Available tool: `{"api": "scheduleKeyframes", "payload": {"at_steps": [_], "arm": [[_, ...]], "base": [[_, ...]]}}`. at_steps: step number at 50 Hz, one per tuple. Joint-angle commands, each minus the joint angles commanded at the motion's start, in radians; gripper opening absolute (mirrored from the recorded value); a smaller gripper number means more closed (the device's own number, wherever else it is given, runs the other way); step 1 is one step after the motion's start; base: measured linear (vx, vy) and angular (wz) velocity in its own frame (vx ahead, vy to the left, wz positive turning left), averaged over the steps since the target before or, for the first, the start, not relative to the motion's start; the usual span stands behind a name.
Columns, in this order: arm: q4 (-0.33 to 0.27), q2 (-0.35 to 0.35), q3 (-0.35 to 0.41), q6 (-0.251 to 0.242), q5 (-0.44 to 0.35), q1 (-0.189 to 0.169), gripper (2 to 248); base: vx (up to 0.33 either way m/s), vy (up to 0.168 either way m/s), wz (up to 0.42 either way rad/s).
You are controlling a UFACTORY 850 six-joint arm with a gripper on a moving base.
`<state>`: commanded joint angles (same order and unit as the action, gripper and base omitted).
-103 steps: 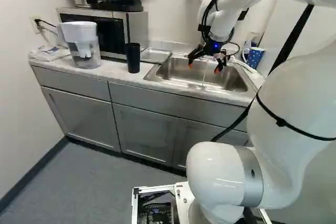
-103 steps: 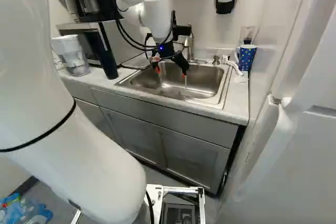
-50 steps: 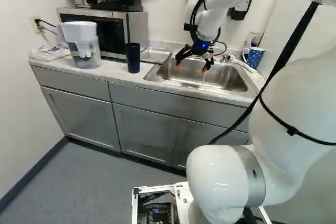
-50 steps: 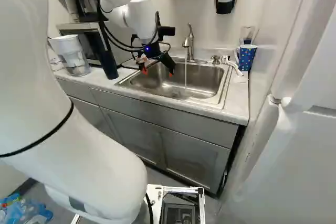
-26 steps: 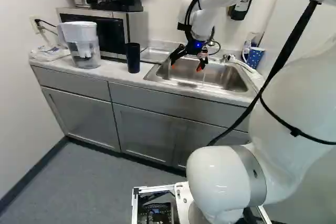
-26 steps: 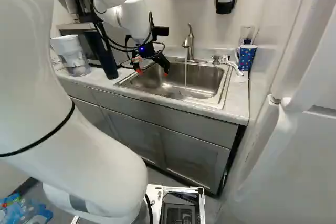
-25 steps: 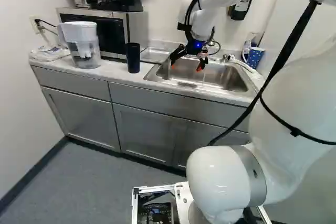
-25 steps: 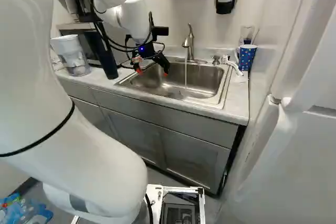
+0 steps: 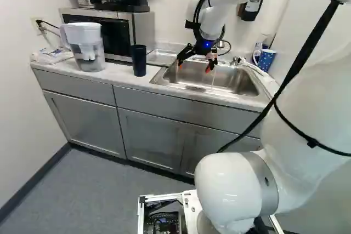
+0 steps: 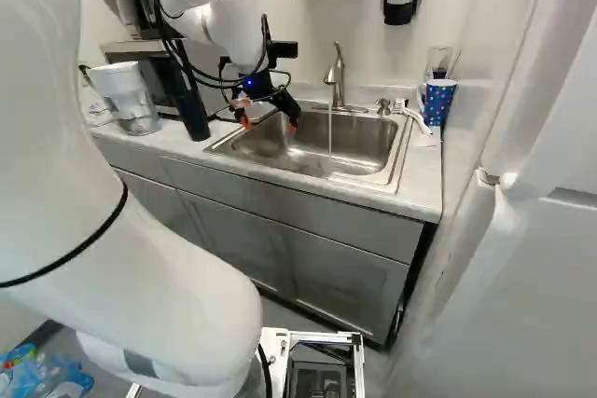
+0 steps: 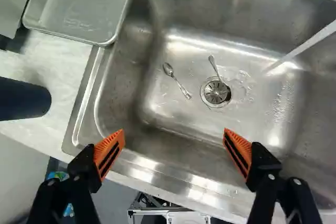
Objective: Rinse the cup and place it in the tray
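- Above the sink: gripper, empty, fingers wide apart and pointing down. Wide stance probably leaves room to go round a cup.
- Beside the sink, left end in the left base view: dark tumbler, upright on the worktop. I take it as the task's cup; can't tell if rinsed. Mouth up, so its side wall looks like the sensible grip.
- Just beside the sink, same side but behind the tumbler: metal tray, corner over the sink's rim. Handy spot, likely so a wet cup drips little on the way.
- Back of the sink: faucet on, water falling into the basin. Presumably running for the rinse.
- Sink floor: one spoon, plus another reaching the drain. Ignore both.
- Other end of the sink: dotted mug, probably not ours.
- Next, I'd reach beyond the sink edge for the tumbler, tilting to grip its side. Clipping the tray or tipping the tumbler is the risk.
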<state>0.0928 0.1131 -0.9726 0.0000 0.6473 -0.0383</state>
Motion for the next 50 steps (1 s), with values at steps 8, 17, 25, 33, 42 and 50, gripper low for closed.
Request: {"api": "scheduleKeyframes", "payload": {"at_steps": [8, 17, 25, 33, 42, 50], "arm": [[0.000, 0.016, -0.006, 0.000, 0.000, 0.008, 247], [0.000, 0.031, -0.017, 0.000, 0.000, 0.029, 247], [0.000, 0.023, -0.025, 0.000, 0.000, 0.054, 247], [0.000, 0.013, -0.033, 0.000, 0.000, 0.082, 247], [0.000, 0.003, -0.043, 0.000, 0.000, 0.115, 247], [0.000, -0.004, -0.049, 0.000, 0.000, 0.146, 247]], "base": [[0.000, 0.000, 0.000], [0.000, 0.000, 0.000], [0.000, 0.000, 0.000], [0.000, 0.000, 0.000], [0.000, 0.000, 0.000], [0.000, 0.000, 0.000]]}}
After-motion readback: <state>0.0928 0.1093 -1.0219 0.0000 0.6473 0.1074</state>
